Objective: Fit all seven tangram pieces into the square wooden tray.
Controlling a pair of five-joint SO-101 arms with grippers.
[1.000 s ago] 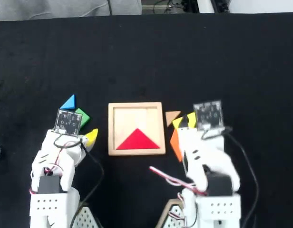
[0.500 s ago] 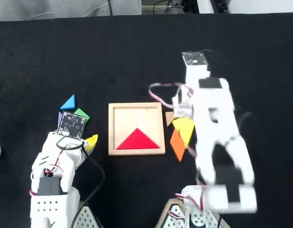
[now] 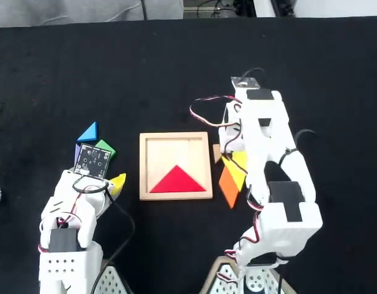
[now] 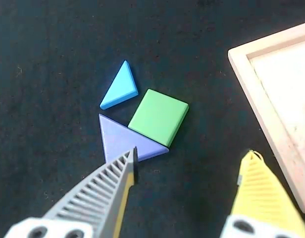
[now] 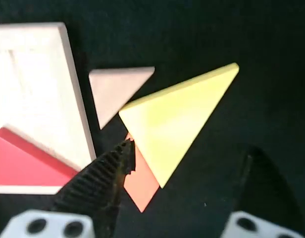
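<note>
Both grippers open over loose pieces, with one piece in the tray

High view: the square wooden tray point(image 3: 142, 165) lies between the two arms, and the red triangle point(image 3: 175, 181) sits inside it against the rim nearest the arm bases. The blue triangle point(image 3: 89, 132) and green square point(image 3: 106, 149) lie to one side, and the yellow triangle point(image 3: 236, 166), orange piece point(image 3: 227, 185) and tan triangle point(image 3: 217, 151) lie to the other.
Left wrist view: the left gripper point(image 4: 189, 168) hangs with its fingers spread and nothing between them. It is just above the purple triangle point(image 4: 124, 141), which touches the green square.
Right wrist view: the right gripper point(image 5: 187, 158) is spread wide astride the yellow triangle and does not clamp it. That triangle touches the orange piece, and the tan triangle lies just beside the tray's rim.
</note>
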